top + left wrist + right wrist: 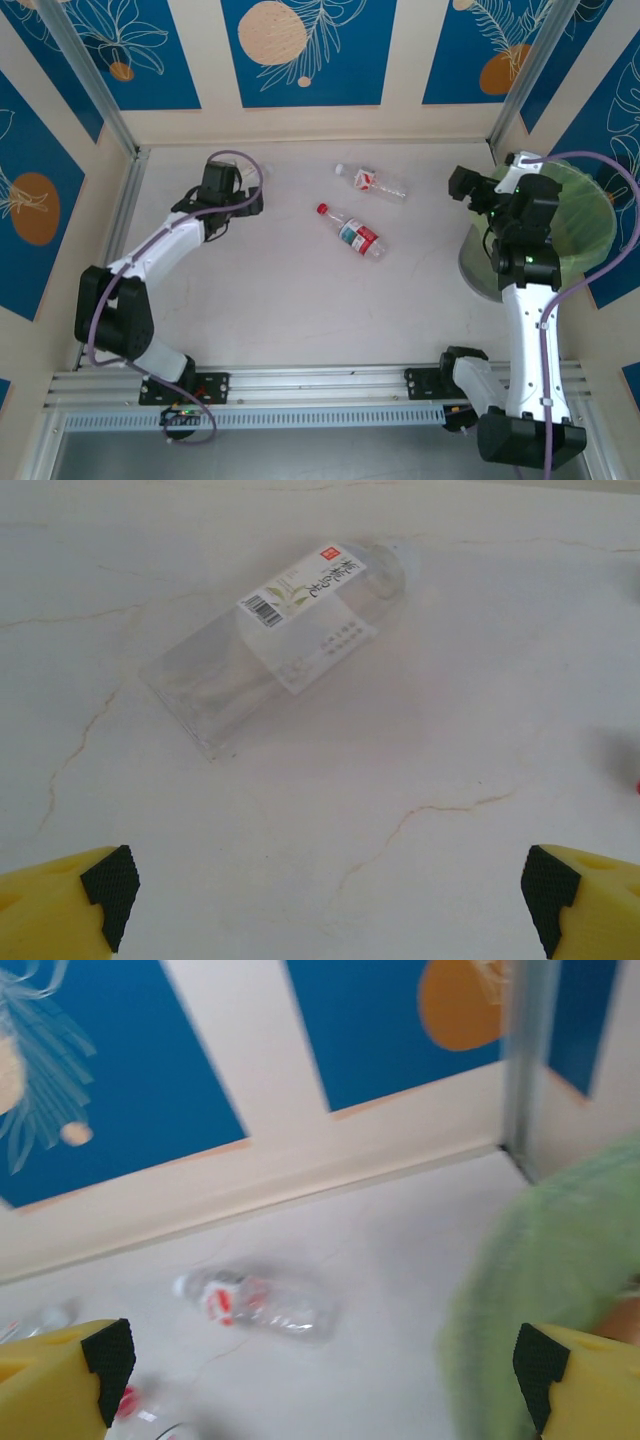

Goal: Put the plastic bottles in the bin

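Left gripper (330,905): jaws spread wide, yellow fingers (60,905) with black tips at the lower corners of the wrist view, holding nothing and touching nothing, poised over the white marbled table (480,680). Ahead of it, apart from the fingers: white-label bottle (285,645), clear plastic, lying on its side at a slant, label with a barcode facing up, cap end too pale to make out. Right gripper (320,1380): jaws likewise wide apart, empty, in the overhead view raised at the left rim of the bin (475,270). Bin: round, grey wall, translucent green liner (585,215) draped over the rim, standing at the right edge of the table; the arm covers part of its mouth, contents cannot be told. On the open table between the two arms: white-cap bottle (372,182), clear, red label, on its side towards the back wall (300,120); red-cap bottle (352,233), clear, red and blue label, on its side just nearer, the two close but not touching
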